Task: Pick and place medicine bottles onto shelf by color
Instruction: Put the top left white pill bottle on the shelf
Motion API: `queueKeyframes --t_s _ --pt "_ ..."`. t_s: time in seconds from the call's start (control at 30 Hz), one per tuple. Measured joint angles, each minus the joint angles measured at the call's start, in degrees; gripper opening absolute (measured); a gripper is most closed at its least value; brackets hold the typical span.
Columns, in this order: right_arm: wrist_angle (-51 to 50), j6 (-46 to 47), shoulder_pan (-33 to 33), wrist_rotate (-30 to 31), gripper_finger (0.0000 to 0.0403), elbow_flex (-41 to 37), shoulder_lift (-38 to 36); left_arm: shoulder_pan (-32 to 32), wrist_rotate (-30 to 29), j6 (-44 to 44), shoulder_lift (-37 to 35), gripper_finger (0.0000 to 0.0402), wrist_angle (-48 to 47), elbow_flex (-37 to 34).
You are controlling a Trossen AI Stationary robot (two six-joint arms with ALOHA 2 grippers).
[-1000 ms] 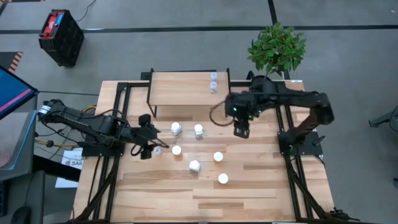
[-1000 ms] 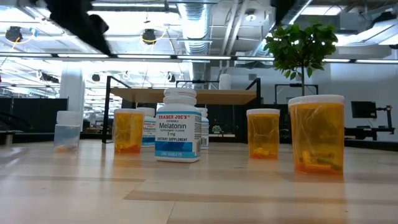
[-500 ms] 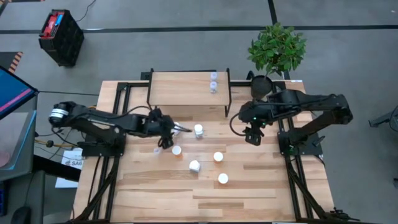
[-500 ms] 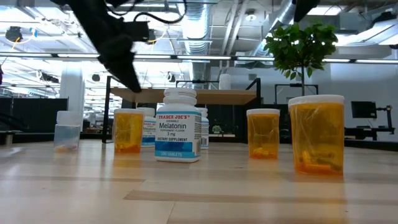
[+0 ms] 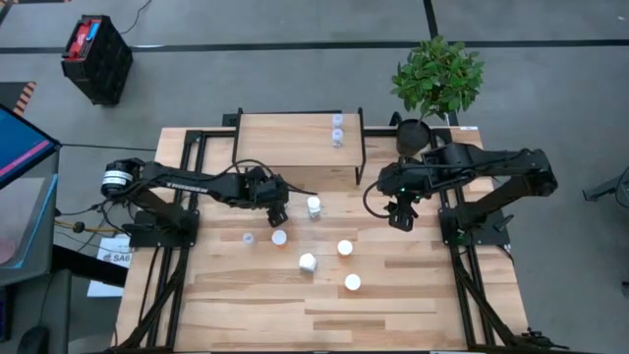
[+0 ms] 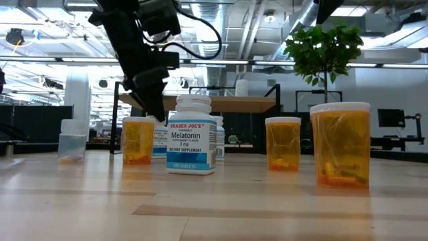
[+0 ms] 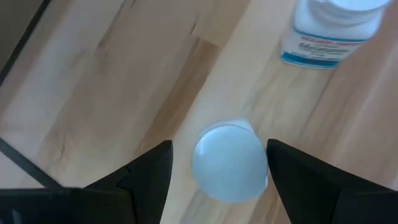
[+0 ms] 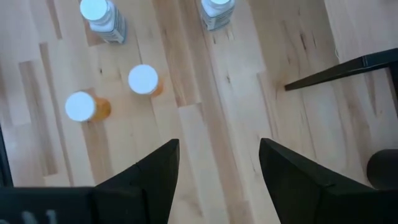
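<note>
My left gripper [image 5: 278, 208] is open and points down over a white-capped bottle [image 7: 229, 163] that stands on the table just in front of the shelf [image 5: 285, 147]. Its fingers stand on either side of the cap, and I cannot tell whether they touch it. A second white bottle [image 5: 314, 206] stands beside it. Two clear bluish bottles [image 5: 337, 130] stand on the shelf's right end. My right gripper [image 5: 400, 218] is open and empty, right of the bottles. Orange bottles [image 5: 345, 248] stand mid-table.
On the table stand a white bottle [image 5: 308, 262], orange bottles [image 5: 279, 237] [image 5: 352, 282] and a small clear bottle [image 5: 248, 237]. The shelf's black legs [image 8: 336, 71] stand close by. A potted plant [image 5: 438, 74] is at the far right corner. The near edge of the table is bare wood.
My left gripper has gone from the table's left toward the right and far edge, to over the white bottle in front of the shelf, and has come down around it. My right gripper has gone a little toward the table's right edge, then kept still.
</note>
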Motion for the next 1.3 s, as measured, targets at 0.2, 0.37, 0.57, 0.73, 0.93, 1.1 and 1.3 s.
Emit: queueKeyframes --t_s 0.2,0.37,0.57,0.73,0.93,1.1,1.3 --pt "0.0 -0.7 0.0 0.0 0.0244 0.0 0.0 1.2 2.3 -1.1 0.1 0.0246 -0.6 0.0" --pt "0.0 -0.7 0.0 0.0 0.0244 0.0 0.0 1.4 4.9 -1.4 0.1 0.0246 -1.9 0.0" --pt "0.0 -0.7 0.0 0.0 0.0244 0.0 0.0 1.5 3.4 -1.6 0.1 0.0229 -1.6 0.0" --pt "0.0 -0.6 0.0 0.0 0.0244 0.0 0.0 1.4 4.6 -1.5 1.1 0.0193 -1.9 0.0" --pt "0.2 -0.6 0.0 0.0 0.0244 0.1 0.1 1.4 4.2 -0.6 1.6 0.0151 0.2 0.1" --pt "0.1 -0.6 0.0 0.0 0.0244 0.1 0.1 0.9 6.8 0.6 0.5 0.0148 -3.0 2.0" --pt "-0.1 -0.6 0.0 0.0 0.0244 0.1 0.0 -0.6 6.5 5.1 -0.3 0.0153 -13.4 10.3"
